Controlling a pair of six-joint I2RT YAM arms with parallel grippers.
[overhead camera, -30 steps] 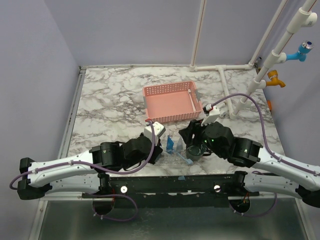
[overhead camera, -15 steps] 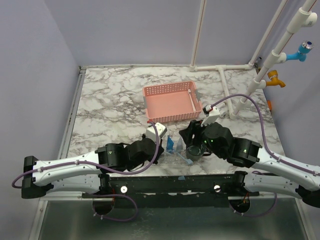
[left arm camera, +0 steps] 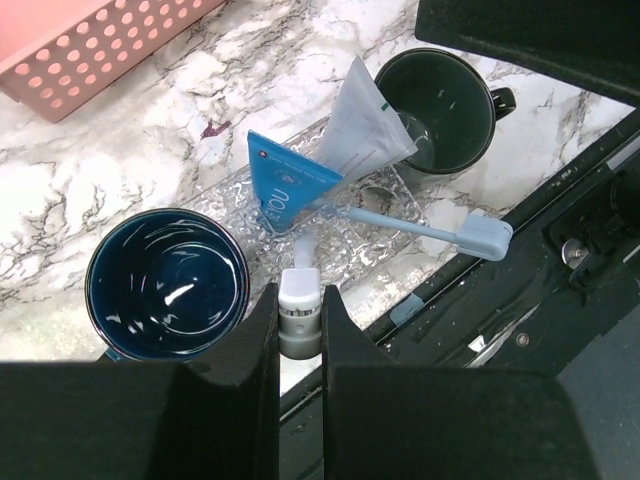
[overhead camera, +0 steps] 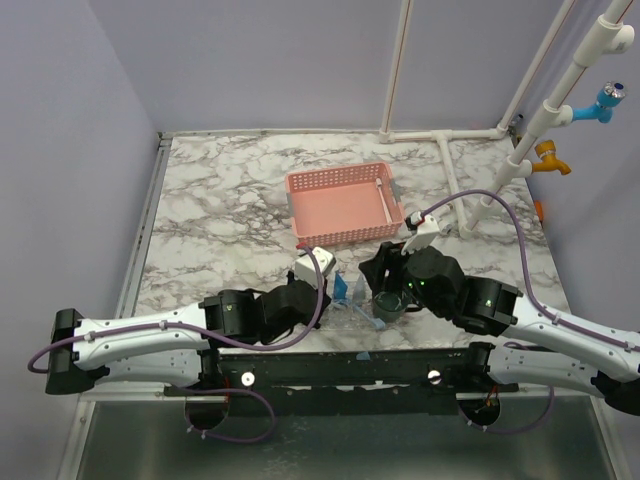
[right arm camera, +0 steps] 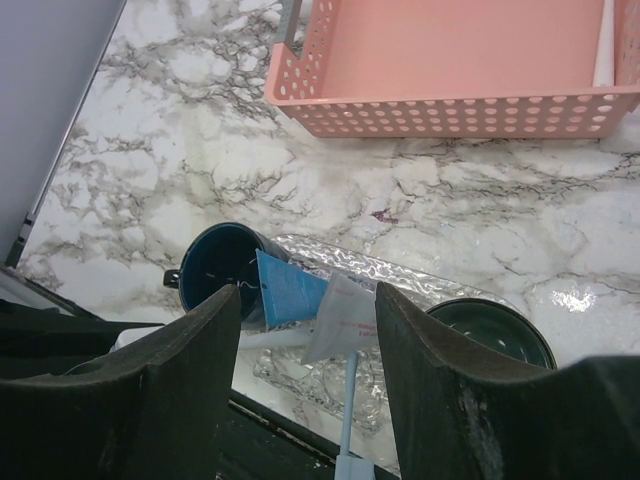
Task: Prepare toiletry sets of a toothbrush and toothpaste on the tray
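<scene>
By my tally, partway: toothbrush [left arm camera: 420,226] and pale tube [left arm camera: 365,125] lay on the tray [left arm camera: 370,257] between empty navy mug [left arm camera: 167,290] and green mug [left arm camera: 440,105]; left gripper [left arm camera: 300,300] clenched the head end of a white toothbrush [left arm camera: 285,185], right gripper [right arm camera: 305,300] hung released; sets unassembled.

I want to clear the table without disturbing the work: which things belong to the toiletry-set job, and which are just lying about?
Job in hand: clear tray, navy mug, dark green mug, blue tube, pale tube, light-blue toothbrush, white toothbrush in the left gripper.
Lying about: pink basket, white toothbrush inside it.
</scene>
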